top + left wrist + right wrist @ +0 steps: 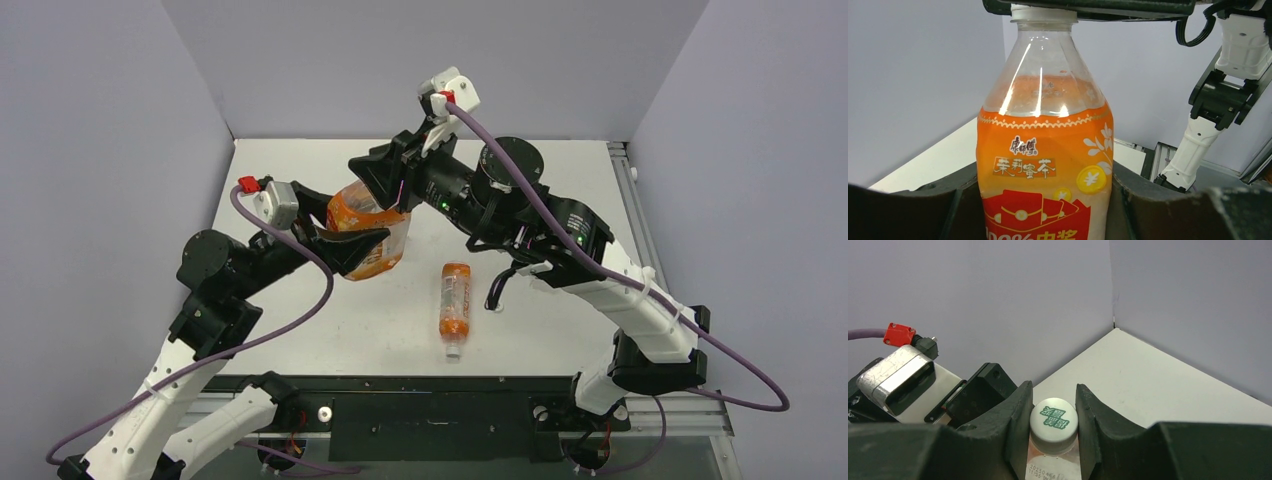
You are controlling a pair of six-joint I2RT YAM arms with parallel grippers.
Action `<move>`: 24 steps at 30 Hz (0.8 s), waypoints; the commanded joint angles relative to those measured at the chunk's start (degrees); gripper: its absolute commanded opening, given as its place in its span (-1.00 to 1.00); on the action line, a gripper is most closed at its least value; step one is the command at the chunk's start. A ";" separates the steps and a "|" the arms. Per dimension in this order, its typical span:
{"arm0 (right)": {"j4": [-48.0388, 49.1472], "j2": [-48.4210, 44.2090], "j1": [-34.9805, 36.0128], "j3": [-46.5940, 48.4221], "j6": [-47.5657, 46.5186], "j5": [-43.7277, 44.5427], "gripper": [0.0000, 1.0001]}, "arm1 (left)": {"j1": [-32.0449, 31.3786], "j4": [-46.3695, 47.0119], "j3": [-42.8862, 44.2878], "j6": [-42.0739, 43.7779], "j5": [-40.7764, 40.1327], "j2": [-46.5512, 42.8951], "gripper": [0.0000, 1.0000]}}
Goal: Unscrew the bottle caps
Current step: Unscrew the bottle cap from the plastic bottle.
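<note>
A wide orange bottle (368, 232) is held upright in the air above the middle left of the table, and my left gripper (352, 245) is shut round its body (1044, 170). Its white cap with a green mark (1053, 423) sits between the two black fingers of my right gripper (1053, 426), which is shut on it from the side. In the left wrist view the cap (1043, 14) shows at the top under the right gripper's fingers. A slim orange bottle (455, 302) lies on its side on the table, its white cap (454, 350) pointing toward the near edge.
The white table (300, 330) is walled by grey panels at the back and both sides. The right arm (560, 235) reaches across the table's middle, above the lying bottle. A black rail (430, 405) runs along the near edge between the arm bases.
</note>
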 commanded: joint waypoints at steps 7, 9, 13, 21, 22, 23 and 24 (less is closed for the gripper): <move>8.20 -7.68 -5.60 -6.94 -2.68 -36.46 -1.00 | 0.05 4.29 4.10 -9.91 14.19 -0.11 -1.00; 8.66 -7.56 -6.23 -6.05 -2.39 -48.87 -1.00 | 0.05 5.34 5.12 -12.74 18.34 0.08 -1.00; 8.94 -6.78 -6.44 -4.31 -1.35 -62.76 -1.00 | 0.03 7.01 6.86 -17.86 23.47 0.68 -1.00; 14.99 -8.58 -7.99 -7.35 1.32 -69.79 -1.00 | -0.20 8.16 8.17 -21.06 28.04 0.76 -1.00; 14.92 -8.33 -8.60 -7.14 1.49 -69.74 -1.00 | -0.21 8.12 8.04 -21.10 28.15 0.55 -1.00; 14.16 -8.16 -8.88 -6.48 1.51 -68.43 -1.00 | -0.17 8.06 7.96 -20.82 28.25 0.49 -1.00; 13.23 -8.16 -9.38 -6.01 1.20 -66.60 -0.90 | -0.19 7.90 7.81 -20.58 28.26 0.33 -1.00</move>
